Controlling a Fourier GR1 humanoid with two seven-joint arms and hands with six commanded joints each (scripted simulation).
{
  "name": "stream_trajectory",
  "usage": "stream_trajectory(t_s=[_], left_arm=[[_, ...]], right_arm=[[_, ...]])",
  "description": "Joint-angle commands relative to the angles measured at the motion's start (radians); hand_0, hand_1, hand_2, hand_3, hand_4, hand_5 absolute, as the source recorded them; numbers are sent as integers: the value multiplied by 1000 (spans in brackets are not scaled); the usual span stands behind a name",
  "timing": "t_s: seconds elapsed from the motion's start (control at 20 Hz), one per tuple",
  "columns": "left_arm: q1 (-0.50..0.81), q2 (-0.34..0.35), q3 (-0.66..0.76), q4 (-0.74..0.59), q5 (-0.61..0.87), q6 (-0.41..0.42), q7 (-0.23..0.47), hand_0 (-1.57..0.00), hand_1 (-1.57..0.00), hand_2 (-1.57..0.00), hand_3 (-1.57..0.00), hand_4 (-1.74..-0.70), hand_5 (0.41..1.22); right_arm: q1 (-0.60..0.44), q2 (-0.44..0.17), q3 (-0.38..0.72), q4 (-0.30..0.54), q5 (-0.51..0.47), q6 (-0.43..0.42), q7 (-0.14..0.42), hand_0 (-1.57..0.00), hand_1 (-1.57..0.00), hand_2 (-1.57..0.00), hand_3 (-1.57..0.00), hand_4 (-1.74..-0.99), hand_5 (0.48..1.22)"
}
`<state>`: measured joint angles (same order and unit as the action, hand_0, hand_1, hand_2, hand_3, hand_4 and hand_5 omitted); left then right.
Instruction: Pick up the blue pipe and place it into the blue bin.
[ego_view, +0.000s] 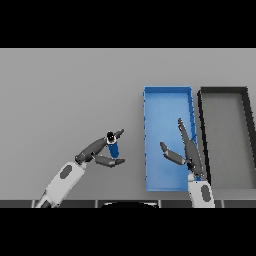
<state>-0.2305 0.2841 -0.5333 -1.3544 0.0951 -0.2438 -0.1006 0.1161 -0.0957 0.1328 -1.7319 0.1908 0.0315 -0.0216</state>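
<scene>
You are partway through: the blue pipe (113, 148) is reached but not yet grasped. It sits between the open fingers and thumb of your left robot hand (100, 152), not yet pinched, and it stands roughly upright, its dark open end showing at the top. It appears to be still standing on the grey table (60, 100), though from this downward view you cannot be sure. The blue bin (168, 92) lies to the right of the pipe, close by but apart from it, and nothing lies inside it except the part of your right arm that overlaps it in the view. So the pick isn't done; closing the hand, the lift, the carry across and the release into the bin are what remain.

Your left arm comes in from the lower left and reaches up and to the right, the robot hand pointing toward the bin's near-left side. Once the hand has closed on the pipe and lifted it, a short move further right should bring the pipe over the bin's left wall.

Your right robot hand (187, 150) is over the lower right part of the blue bin, fingers straight and spread, thumb out to the left, holding nothing. It sits where the pipe may need to go, so you may want to mind it. A black bin (222, 91) stands just beside the blue one on the right; it is not the target.
</scene>
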Motion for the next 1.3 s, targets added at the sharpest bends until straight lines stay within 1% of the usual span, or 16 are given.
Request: stream_trajectory(t_s=[0.0,0.05,0.1,0.15,0.25,0.3,0.35,0.4,0.5,0.6,0.65,0.75,0.85,0.9,1.05,1.25], left_arm=[[-1,-11,1,12,2,1,-14,1,1,1,1,-1192,513],[5,-21,-2,7,5,2,-31,1,1,-1,1,-1215,533],[-4,-38,3,18,11,9,-28,1,-2,-39,-6,-1240,558],[-6,-45,12,13,22,15,-32,1,-40,-110,-43,-1267,585],[1,-54,14,18,22,28,-30,-100,-265,-357,-215,-1317,651],[-7,-76,22,28,45,26,-14,-289,-458,-539,-486,-1342,765],[5,-87,19,28,46,35,-9,-504,-677,-733,-703,-1416,856],[7,-88,9,38,30,34,-11,-717,-856,-901,-877,-1477,929],[8,-92,-8,24,20,24,-1,-1025,-1113,-1142,-1102,-1567,1034],[12,-96,-21,28,-1,42,-42,-1221,-1278,-1296,-1225,-1626,1101],[9,-102,-23,41,-11,49,-75,-1291,-1337,-1351,-1272,-1647,1125],[19,-104,-25,18,-12,59,-96,-1392,-1421,-1430,-1351,-1680,1160],[13,-124,-21,-20,-1,82,-94,-1456,-1475,-1481,-1406,-1702,1182],[8,-121,-12,-45,12,83,-109,-1479,-1494,-1499,-1423,-1710,1190],[3,-129,-21,-119,23,93,-92,-1524,-1532,-1534,-1454,-1725,1205],[-34,-135,-32,-180,34,92,-18,-1552,-1555,-1556,-1482,-1734,1214]], right_arm=[[6,2,1,3,-3,3,-5,1,1,1,1,-1207,607],[2,-3,-5,2,-12,8,0,1,1,1,1,-1206,606],[-10,4,-2,16,-3,1,4,1,1,1,1,-1204,605],[4,-3,2,11,8,0,-10,1,1,1,1,-1196,603],[0,-2,-4,2,-7,3,-10,1,1,1,1,-1198,605],[-4,-1,-4,2,-9,4,-4,1,1,1,1,-1199,605],[-12,-1,-7,9,-4,-1,6,1,1,1,1,-1196,604],[-13,-9,-15,5,-18,7,7,1,1,1,1,-1198,604],[-11,-2,-10,6,-16,5,5,1,1,1,1,-1196,604],[-2,-10,-14,5,-18,10,-6,1,1,1,1,-1195,603],[5,-10,-9,5,-19,16,-11,1,1,1,1,-1191,602],[-7,-8,-14,12,-26,16,-3,1,1,1,1,-1192,602],[-8,-4,-7,9,-10,6,-2,1,1,1,1,-1189,603],[-4,-7,-8,8,-10,8,-3,1,1,1,1,-1187,603],[2,-18,-12,-4,-8,9,-15,1,1,1,1,-1180,604],[8,-16,-20,11,-7,1,-30,1,1,1,1,-1149,599]])
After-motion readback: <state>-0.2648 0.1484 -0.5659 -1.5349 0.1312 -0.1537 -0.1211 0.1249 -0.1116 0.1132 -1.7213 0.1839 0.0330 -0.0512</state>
